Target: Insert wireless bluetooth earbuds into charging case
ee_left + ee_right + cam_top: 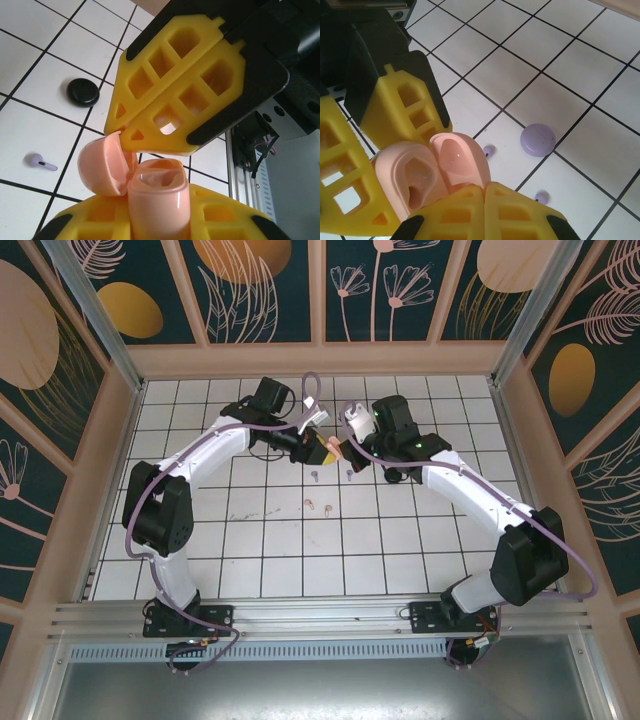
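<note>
Seen from above, the two arms meet over the middle of the white tiled floor (260, 540). The left gripper (322, 447) is clamped on a small pale pink plastic charging case (337, 450), and the right gripper (348, 447) touches it from the other side. The two pale pink stemmed earbuds (310, 503) lie side by side on the tiles, on the near side of both grippers and apart from them. Two lilac stemmed earbuds (314, 476) lie between the pink pair and the grippers.

In the left wrist view, the case body (159, 195) stands between the left gripper's (160, 212) yellow lattice fingers, with its hinged lid (105, 165) open to the left. The right gripper's (125, 135) fingers are pressed flat together with nothing between them, their tip against the lid's rim. A lilac earbud (40, 161) lies on the floor near a black round disc case (83, 92).

In the right wrist view, the right gripper's (484, 192) closed tips nose against the open case (430, 172), which the left gripper (385, 165) holds. The moulded wells look empty to me. A lilac round disc case (538, 139) sits on the tiles beyond.

I'd say the step in hand is getting the lid fully back. That calls for pushing gently along the hinge's swing while the left grip stays low on the body, clear of the wells. The right gripper must then open and go down for a pink earbud.
</note>
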Controlling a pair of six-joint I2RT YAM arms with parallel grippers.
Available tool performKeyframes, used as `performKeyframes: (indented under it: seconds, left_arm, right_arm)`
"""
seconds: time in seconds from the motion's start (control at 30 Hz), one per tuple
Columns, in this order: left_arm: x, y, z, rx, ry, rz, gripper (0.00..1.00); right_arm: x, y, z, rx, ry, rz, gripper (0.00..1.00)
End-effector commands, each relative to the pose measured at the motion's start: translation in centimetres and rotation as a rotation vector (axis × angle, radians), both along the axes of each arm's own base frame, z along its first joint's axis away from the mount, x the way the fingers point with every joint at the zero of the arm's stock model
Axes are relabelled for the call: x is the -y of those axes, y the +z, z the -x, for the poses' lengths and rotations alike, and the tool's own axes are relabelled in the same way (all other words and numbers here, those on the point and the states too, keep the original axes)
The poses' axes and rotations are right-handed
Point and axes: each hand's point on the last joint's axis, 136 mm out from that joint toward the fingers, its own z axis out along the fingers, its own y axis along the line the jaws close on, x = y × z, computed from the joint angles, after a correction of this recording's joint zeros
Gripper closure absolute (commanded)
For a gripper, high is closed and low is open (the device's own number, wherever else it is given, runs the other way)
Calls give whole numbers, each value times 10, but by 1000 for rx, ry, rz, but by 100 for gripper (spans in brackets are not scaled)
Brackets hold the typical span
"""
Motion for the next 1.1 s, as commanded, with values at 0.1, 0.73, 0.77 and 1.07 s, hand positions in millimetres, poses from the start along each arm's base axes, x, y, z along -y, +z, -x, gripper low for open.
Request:
performKeyframes:
  seconds: [0.1, 0.73, 0.77, 1.07]
  left_arm:
    - [6, 19, -4, 47, 17, 129, 97]
    - [-77, 73, -37, 331, 568, 333, 100]
    - [-82, 77, -35, 357, 601, 349, 100]
    - [-144, 105, -30, 520, 960, 444, 100]
  right_arm:
    - [-1, 30, -3, 55, -27, -45, 68]
    - [22, 18, 50, -168, -283, -279, 45]
    - [17, 10, 52, -182, -292, -266, 45]
    - [-29, -71, 50, -328, -326, -99, 47]
